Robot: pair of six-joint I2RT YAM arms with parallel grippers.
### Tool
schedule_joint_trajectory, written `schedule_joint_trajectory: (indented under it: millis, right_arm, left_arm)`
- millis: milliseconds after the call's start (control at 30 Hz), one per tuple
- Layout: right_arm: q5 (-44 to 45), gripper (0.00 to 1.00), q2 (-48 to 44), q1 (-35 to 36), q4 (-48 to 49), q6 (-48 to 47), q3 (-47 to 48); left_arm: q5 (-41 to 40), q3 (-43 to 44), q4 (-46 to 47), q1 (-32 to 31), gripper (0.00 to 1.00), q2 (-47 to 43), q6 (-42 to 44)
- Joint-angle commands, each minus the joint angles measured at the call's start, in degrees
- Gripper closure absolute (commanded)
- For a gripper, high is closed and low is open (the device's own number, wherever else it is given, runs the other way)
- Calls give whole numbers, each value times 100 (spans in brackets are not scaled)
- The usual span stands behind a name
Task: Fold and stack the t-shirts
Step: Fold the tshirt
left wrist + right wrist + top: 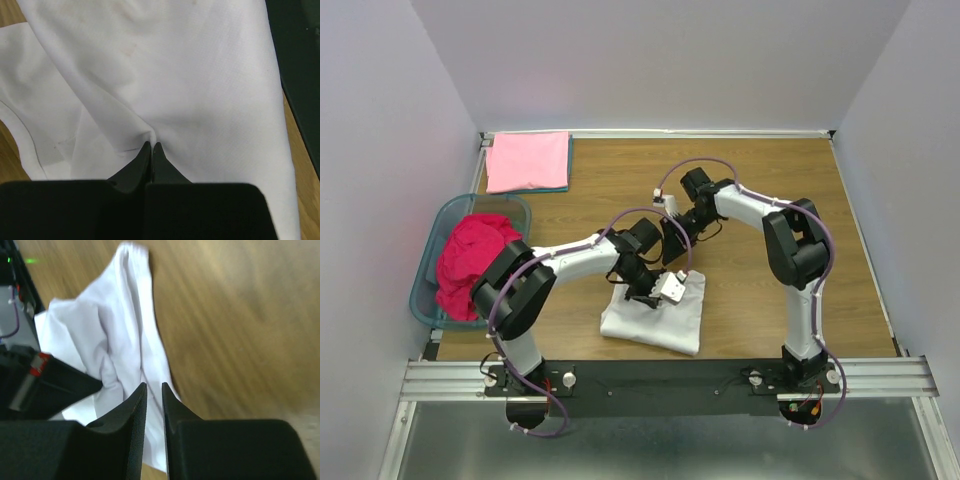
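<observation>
A white t-shirt [660, 318] lies partly folded near the table's front edge, between the two arms. My left gripper [643, 296] is down on it, shut on a pinched fold of the white t-shirt [165, 75], jaws pressed together [151, 145]. My right gripper [675, 256] hovers just behind and above this shirt [125, 335]; its jaws stand a narrow gap apart [154, 386] with nothing held between them. A light pink t-shirt [528, 160] lies folded flat at the back left corner. A magenta-red t-shirt [470, 262] is bunched in the basket.
The teal plastic basket [428, 262] stands at the left edge of the wooden table [770, 180]. White walls close in the table on three sides. The black base rail [670, 375] runs along the front, just below the white shirt.
</observation>
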Motion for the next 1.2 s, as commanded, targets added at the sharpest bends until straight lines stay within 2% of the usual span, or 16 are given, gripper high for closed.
schedule_joint_trajectory:
  millis: [0, 300, 667, 867, 967, 1000, 1067, 1167]
  right_arm:
    - [-535, 76, 137, 27, -449, -587, -348]
    - [-984, 77, 647, 27, -915, -1080, -182]
    - [-1572, 77, 735, 106, -1381, -1405, 239]
    - [-1459, 79, 1016, 264, -1566, -1598, 390]
    - [-1450, 88, 1314, 291, -1575, -1669, 390]
    - [-1441, 95, 1411, 291, -1575, -1686, 407]
    - [-1415, 99, 1648, 291, -1584, -1686, 451]
    - [-1388, 99, 1895, 291, -1583, -1678, 521]
  left_arm:
    - [212, 76, -446, -27, 100, -322, 75]
    - [151, 279, -596, -27, 100, -278, 102]
    - [151, 244, -508, -27, 100, -234, 93]
    - [125, 252, -525, -36, 100, -208, 119]
    - [116, 261, -508, -36, 100, -217, 119]
    - [115, 261, -516, -27, 100, -225, 119]
    - [107, 261, -516, -27, 100, -260, 102]
    - [98, 340, -630, -27, 100, -322, 84]
